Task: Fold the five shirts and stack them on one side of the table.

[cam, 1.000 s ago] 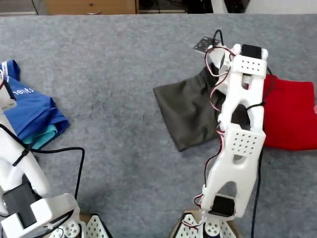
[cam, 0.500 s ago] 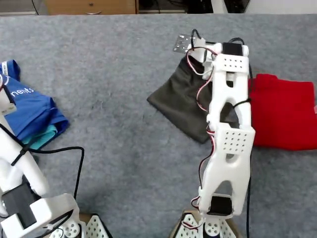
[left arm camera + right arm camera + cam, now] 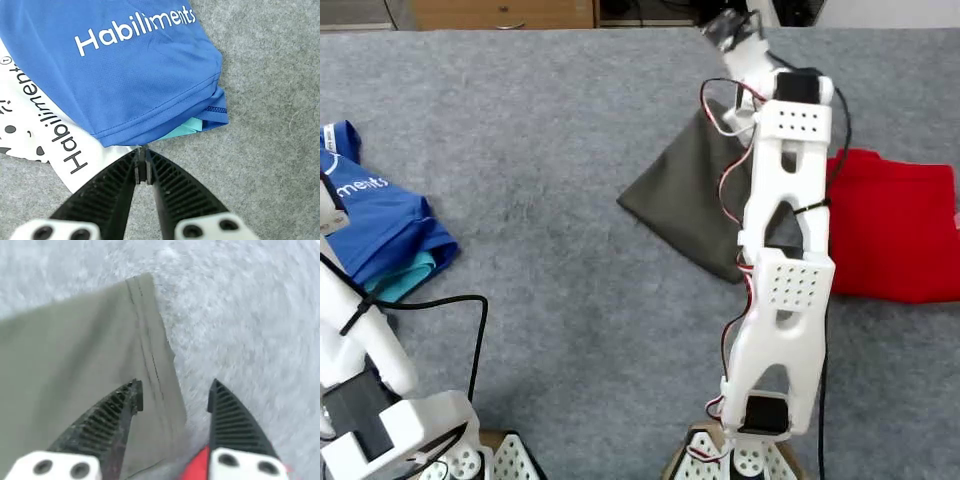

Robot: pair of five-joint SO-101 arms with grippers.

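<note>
- Grey felt-like table cover (image 3: 520, 130), bare through the middle.
- Red cloth shirt (image 3: 900, 230), flat at three o'clock, partly hidden beneath the right arm; apparently folded already.
- Olive-grey cloth shirt (image 3: 680, 195), a slanted wedge toward one o'clock, edge against the red one; probably not squared up yet.
- Blue printed shirt (image 3: 375, 215) at nine o'clock, topping a stack, with a teal shirt (image 3: 410, 278) peeping out below and a white printed shirt (image 3: 35, 140) underneath.
- Right gripper (image 3: 176, 390), jaws spread wide and empty, poised over the olive-grey shirt's stitched hem, close to its corner.
- Left gripper (image 3: 142, 165), jaws pressed together on nothing, tips just beside the stack's edge.
- Likely trouble: pinching only the top layer at that hem, leaving the lower layers behind and skewing the fold; or dragging olive-grey cloth across the red shirt and rumpling it.
</note>
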